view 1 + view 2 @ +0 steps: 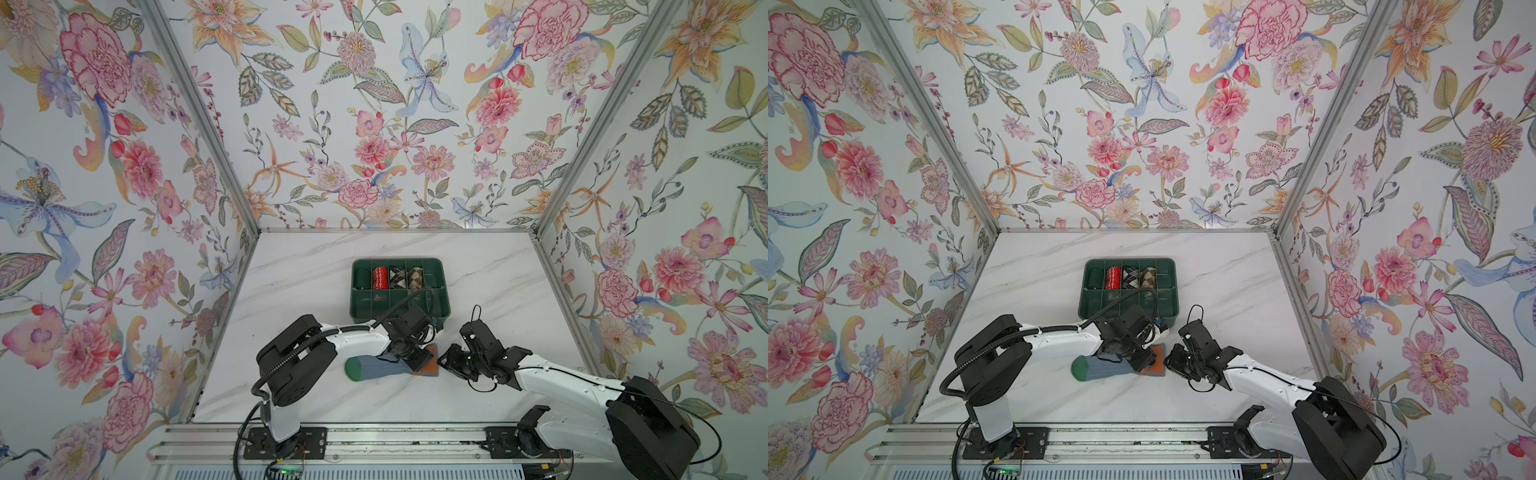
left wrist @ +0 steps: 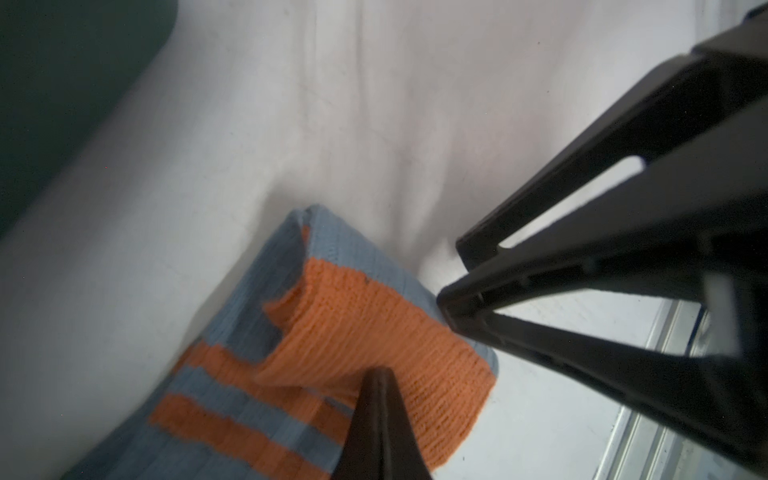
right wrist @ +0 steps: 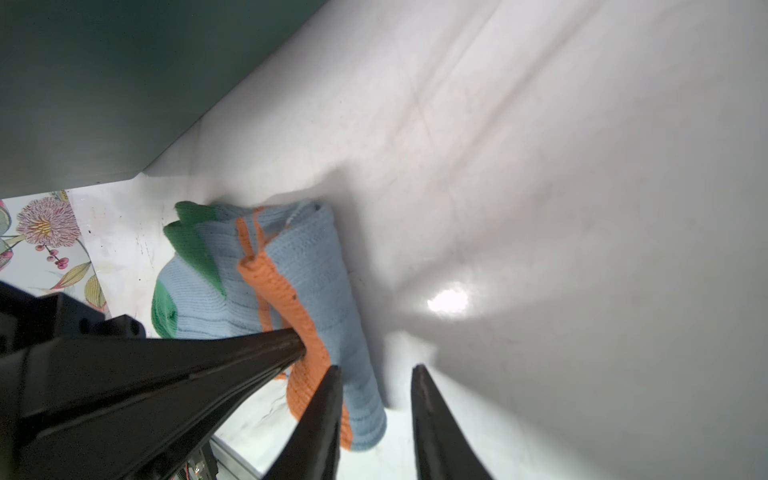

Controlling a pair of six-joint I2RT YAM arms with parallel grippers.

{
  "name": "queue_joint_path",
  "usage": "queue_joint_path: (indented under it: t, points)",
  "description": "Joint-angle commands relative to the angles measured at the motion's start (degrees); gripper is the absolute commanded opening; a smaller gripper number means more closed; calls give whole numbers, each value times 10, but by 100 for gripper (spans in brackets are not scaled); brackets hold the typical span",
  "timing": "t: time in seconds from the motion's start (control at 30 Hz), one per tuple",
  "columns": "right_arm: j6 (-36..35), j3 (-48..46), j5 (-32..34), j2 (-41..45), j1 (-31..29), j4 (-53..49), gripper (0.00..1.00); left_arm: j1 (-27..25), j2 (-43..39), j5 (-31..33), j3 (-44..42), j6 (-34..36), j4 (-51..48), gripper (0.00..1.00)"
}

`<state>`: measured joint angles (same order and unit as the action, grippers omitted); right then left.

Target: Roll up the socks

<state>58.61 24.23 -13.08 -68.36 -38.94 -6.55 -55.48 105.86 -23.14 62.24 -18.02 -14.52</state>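
Socks: the grey-blue socks point(image 1: 374, 369) lie flat on the marble table point(image 1: 316, 399), just in front of the green divider tray point(image 1: 443, 286). Only the cuff end is turned back.
Long axis: it runs side to side in both top views, with the green toe point(image 1: 354, 370) toward my left arm's base and the orange cuff point(image 2: 353, 332) toward my right arm.
Left gripper: my left gripper point(image 2: 380, 399) reaches over the sock to the cuff end. Its fingers are pressed together on the folded-over orange edge, which lifts up to their tips.
Right gripper: my right gripper point(image 3: 376, 370) waits just beyond the cuff end with its fingers apart and nothing between them. One finger overlaps the cuff's edge, and I cannot tell whether it touches.
Nearer arm: both are at the cuff, and only the left has hold of it.
Direction of the roll, as I judge it: from cuff toward toe along the long axis, away from my right gripper.
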Motion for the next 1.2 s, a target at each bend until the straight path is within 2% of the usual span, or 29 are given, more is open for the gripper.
queue_joint_path:
  t: [0.0,0.77,1.17]
  points:
    - [8,-12,-1,-10,-2,29,31,-3,18,21,10,-9,-33,0]
    - [17,-42,-12,-52,-8,121,33,23,41,-21,0,-12,-33,0]
    - [50,-106,-27,-43,-6,193,35,27,49,-29,-2,-7,-36,0]
